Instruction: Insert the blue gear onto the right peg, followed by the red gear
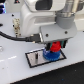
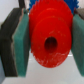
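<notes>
a white surface (image 1: 15,70) is filling the middle and lower left of the exterior view and is reflecting even, diffuse light with no hard shadows. behind it, toward the exterior view's upper left, the backdrop (image 1: 6,20) is appearing dark and blurred; its details are not resolving. in the wrist view, a pale, featureless area (image 2: 30,75) is showing along one edge, uniformly lit. walls, floor and windows are not resolving in either view.

Bright, even light, soft blur, low resolution
</notes>
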